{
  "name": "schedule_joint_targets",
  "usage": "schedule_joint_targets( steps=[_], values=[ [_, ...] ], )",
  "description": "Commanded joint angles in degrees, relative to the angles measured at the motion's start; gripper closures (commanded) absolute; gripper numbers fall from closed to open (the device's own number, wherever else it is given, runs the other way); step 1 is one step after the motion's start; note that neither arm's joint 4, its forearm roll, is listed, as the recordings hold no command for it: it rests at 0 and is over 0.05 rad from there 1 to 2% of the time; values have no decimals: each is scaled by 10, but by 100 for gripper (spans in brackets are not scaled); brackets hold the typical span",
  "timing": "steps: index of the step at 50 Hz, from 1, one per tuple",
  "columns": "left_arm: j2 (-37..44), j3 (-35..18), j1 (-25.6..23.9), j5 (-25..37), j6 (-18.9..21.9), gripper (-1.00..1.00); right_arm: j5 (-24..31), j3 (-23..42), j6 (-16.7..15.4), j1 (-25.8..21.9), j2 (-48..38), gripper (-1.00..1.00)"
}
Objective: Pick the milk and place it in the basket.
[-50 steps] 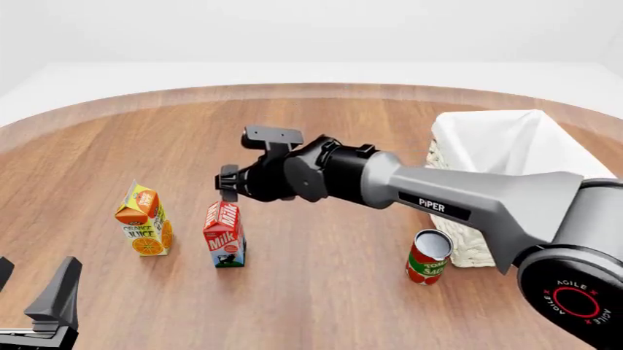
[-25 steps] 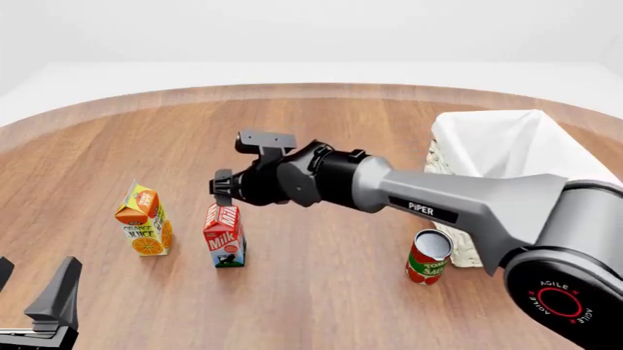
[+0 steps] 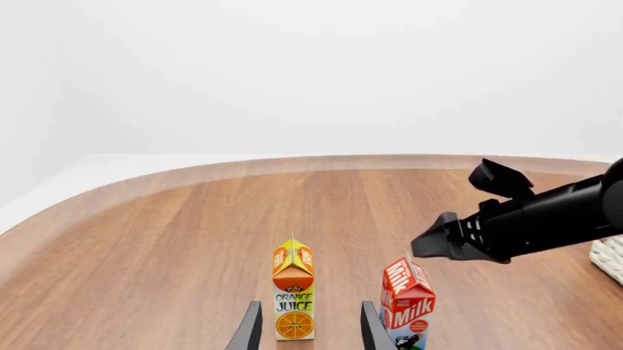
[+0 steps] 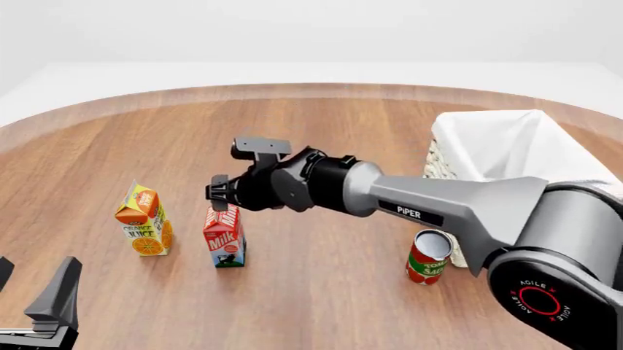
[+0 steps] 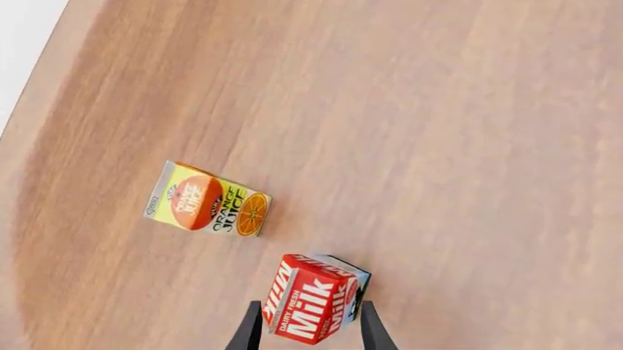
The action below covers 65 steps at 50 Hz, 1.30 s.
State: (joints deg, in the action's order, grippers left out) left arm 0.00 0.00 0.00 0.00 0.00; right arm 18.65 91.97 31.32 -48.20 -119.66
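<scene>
At the lower left corner of the front view the left gripper [image 4: 39, 310] idles, fingers spread, nothing between them. Just left of centre the milk carton [image 4: 224, 236] stands upright on the wooden table [image 4: 322, 299], beside the orange juice carton [image 4: 144, 221]; it has not been lifted. The right gripper [image 4: 220, 192] hovers right over its gable, fingers apart and flanking the carton in the right wrist view, not closed. Grasp, lift and carry remain. At the right edge the basket [image 4: 506, 146] holds no carton, with a tomato sauce can [image 4: 427, 257] before it.

Right gripper [image 5: 303, 329] open, left gripper [image 3: 306, 326] open, low
</scene>
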Motion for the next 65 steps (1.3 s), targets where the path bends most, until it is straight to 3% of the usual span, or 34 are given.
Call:
schedule_joint_targets(
  steps=[1, 65],
  values=[
    [0, 0, 0, 0, 0, -100, -2, 8, 4, -6, -12, -100],
    [0, 0, 0, 0, 0, -100, -28, 4, 35, -30, -54, -100]
  ],
)
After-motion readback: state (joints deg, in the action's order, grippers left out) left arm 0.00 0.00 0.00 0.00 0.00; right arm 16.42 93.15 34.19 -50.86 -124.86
